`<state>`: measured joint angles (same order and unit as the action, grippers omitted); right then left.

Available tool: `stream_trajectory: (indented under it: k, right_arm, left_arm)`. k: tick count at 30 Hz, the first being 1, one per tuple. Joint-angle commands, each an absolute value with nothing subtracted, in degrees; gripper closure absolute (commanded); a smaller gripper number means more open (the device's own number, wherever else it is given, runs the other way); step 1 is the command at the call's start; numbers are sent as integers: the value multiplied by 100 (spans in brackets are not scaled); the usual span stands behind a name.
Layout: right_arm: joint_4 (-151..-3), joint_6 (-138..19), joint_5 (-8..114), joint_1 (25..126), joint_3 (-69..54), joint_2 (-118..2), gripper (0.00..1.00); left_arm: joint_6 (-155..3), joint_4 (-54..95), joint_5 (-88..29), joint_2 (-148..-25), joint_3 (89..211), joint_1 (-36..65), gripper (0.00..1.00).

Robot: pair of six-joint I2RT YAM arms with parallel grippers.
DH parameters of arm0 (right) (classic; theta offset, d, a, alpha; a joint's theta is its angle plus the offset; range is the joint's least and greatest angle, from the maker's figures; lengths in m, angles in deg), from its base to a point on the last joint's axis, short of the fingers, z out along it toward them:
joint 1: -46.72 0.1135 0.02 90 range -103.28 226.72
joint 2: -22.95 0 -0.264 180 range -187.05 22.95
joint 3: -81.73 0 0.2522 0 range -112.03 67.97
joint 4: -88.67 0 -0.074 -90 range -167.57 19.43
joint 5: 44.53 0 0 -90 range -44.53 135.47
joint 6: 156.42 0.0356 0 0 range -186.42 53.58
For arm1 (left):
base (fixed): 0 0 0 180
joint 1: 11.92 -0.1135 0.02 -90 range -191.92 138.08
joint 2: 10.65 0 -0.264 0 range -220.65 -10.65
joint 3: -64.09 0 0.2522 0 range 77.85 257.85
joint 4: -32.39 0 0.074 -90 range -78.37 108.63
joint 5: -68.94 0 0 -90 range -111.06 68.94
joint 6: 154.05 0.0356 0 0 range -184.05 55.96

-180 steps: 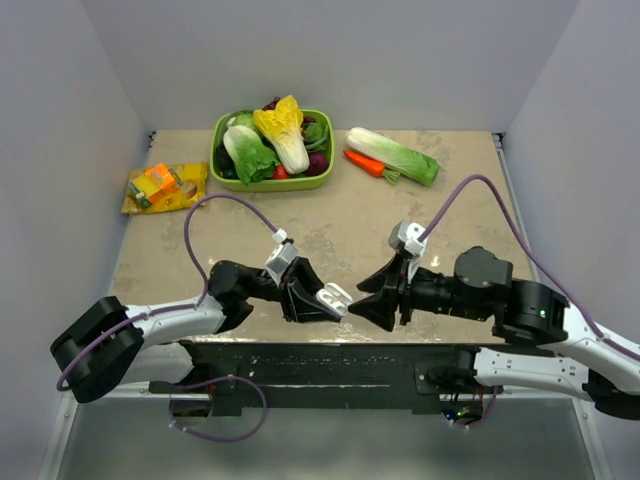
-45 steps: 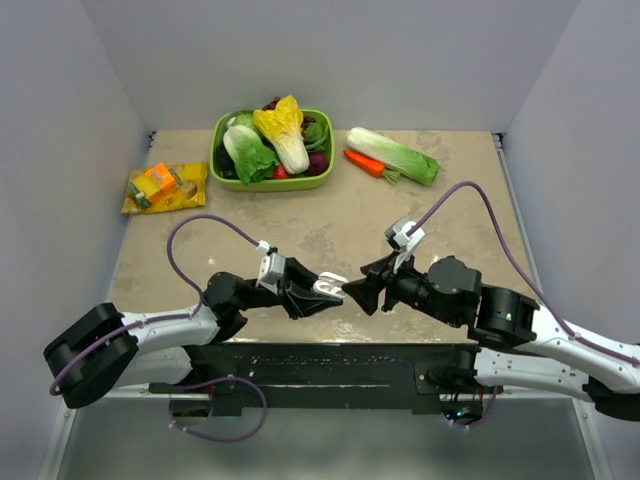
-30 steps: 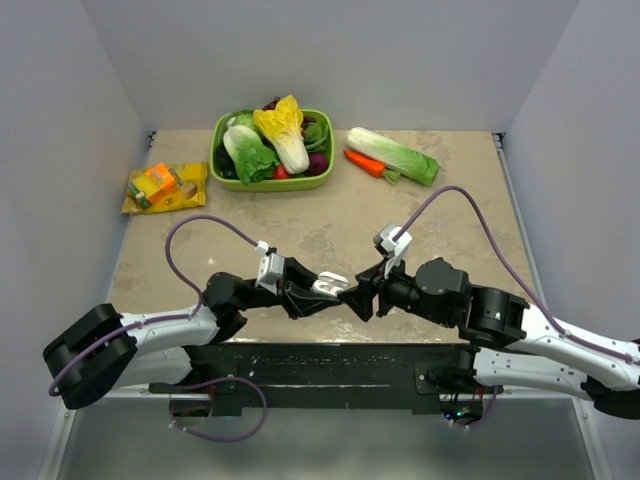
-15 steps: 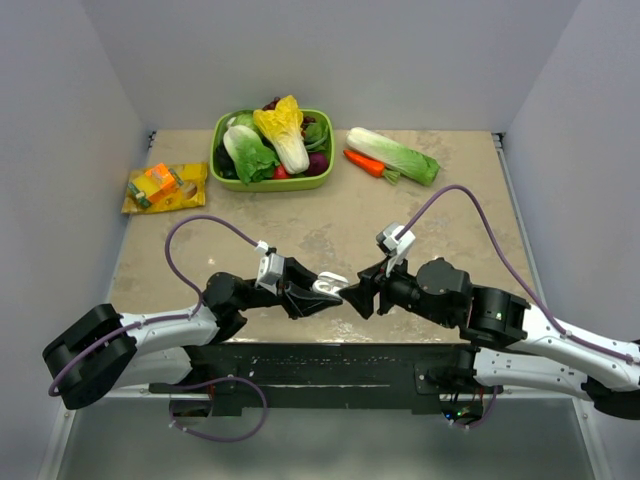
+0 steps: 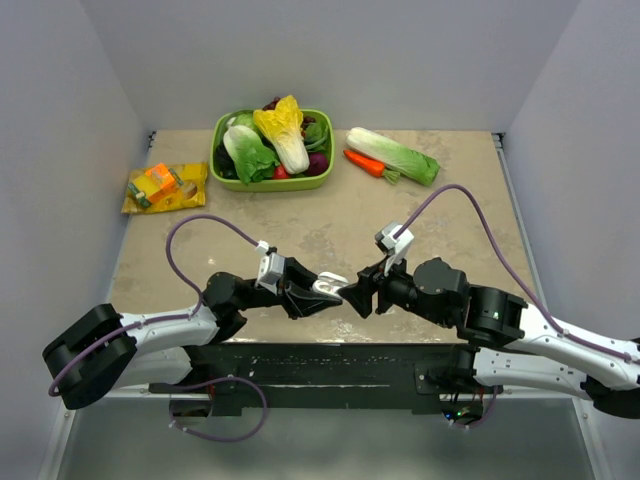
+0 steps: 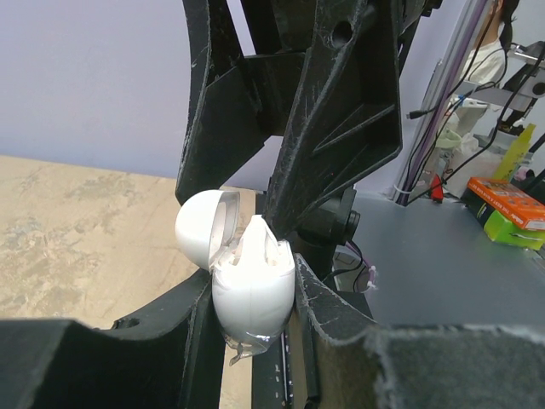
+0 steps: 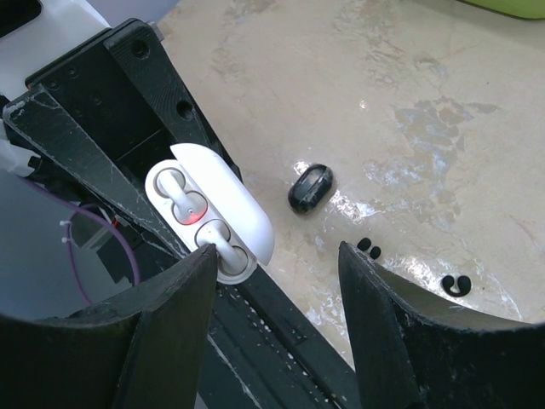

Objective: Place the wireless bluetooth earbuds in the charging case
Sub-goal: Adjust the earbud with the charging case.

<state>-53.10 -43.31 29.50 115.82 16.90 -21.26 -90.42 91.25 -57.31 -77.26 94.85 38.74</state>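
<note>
A small black oval object and a few tiny black pieces lie on the worktop [image 7: 409,85]. Left end effector [image 6: 255,294] clamps the white, lid-open charging case [image 6: 247,273]; right end effector [image 7: 277,256] stands open, empty.

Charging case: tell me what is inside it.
The open case, held by the left gripper, shows two white rounded shapes and a red spot, nothing black. Deeper into the wells is hidden.

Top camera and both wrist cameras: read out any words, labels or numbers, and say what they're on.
Nothing is legible anywhere.
Orange and yellow packet: printing too small to read.
Orange box in the left wrist view's background: print blurred.
Charging case: no marking visible.
</note>
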Motion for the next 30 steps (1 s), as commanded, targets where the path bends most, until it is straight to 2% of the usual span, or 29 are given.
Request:
stream_trajectory:
  k: [1, 21, 30]
  right_arm:
    - [-5323, -4278, 2736, 11606, 1620, -2187, 37]
    - [-5454, -4471, 3202, 11597, 1435, -1687, 34]
    - [-5709, -4462, 3439, 11597, 1382, -2064, 32]
  left_arm:
    - [-9041, 12726, -5850, -7613, 9517, 3888, 100]
    - [-8778, 12629, -5587, -7516, 9341, 3888, 100]
    - [-8874, 12655, -5719, -7639, 9429, 3888, 100]
